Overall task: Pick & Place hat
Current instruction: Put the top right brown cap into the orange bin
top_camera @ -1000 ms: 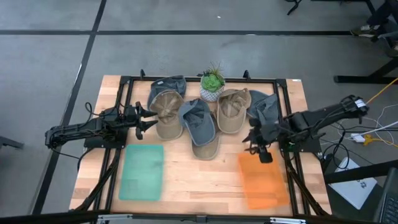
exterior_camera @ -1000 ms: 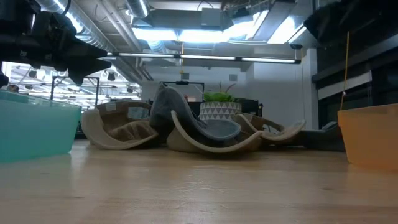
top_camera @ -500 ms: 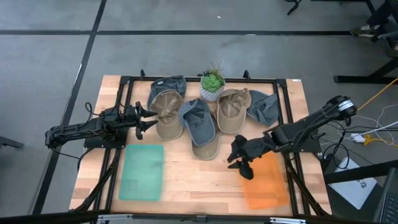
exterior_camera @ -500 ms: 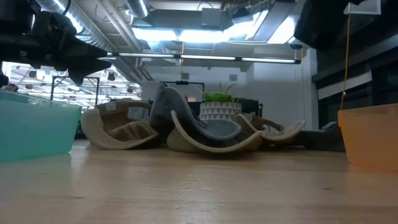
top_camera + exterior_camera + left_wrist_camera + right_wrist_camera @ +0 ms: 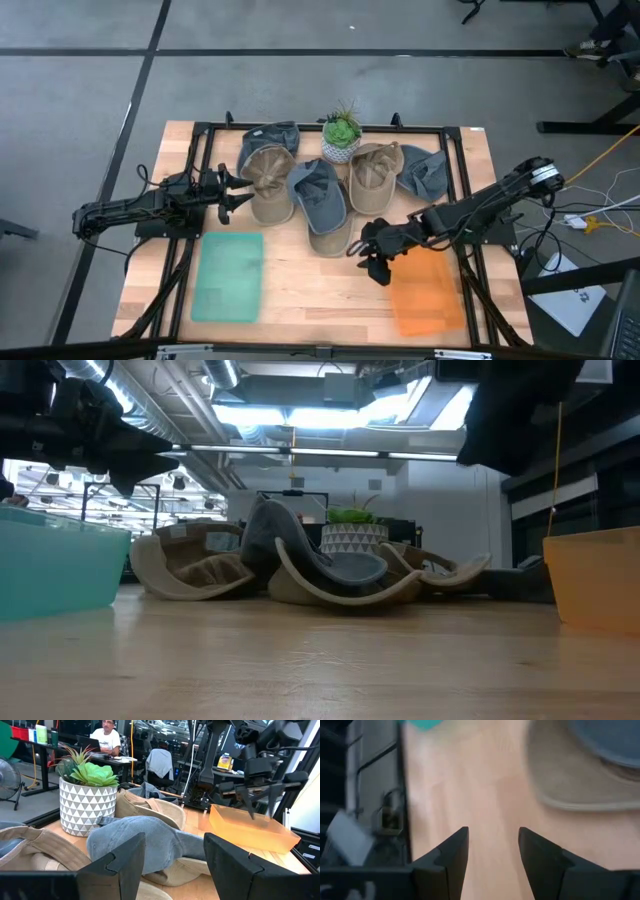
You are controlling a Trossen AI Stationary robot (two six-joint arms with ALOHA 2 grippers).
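Note:
Several caps lie in a row at the table's far side: a blue-grey one (image 5: 268, 138), a tan one (image 5: 268, 182), a blue-grey one on top of a tan one (image 5: 322, 207) in the middle, a tan one (image 5: 373, 178) and a blue one (image 5: 425, 170). My right gripper (image 5: 365, 258) hangs open above the bare wood, slanting down, just right of and nearer than the middle caps' brims (image 5: 570, 787). It touches nothing. My left gripper (image 5: 240, 190) waits open and level beside the left tan cap, facing the middle caps (image 5: 150, 840).
A potted plant (image 5: 342, 135) stands at the far edge between the caps. A teal bin (image 5: 228, 275) sits near left and an orange bin (image 5: 425, 290) near right, just right of my right gripper. Bare wood lies between the bins. A black frame (image 5: 200, 160) borders the table.
My right gripper has moved from above the orange bin toward the table's left and sunk, ending near the middle caps' brims. It has rolled about its own axis on the way. Its fingers have stayed open. The caps have not moved.

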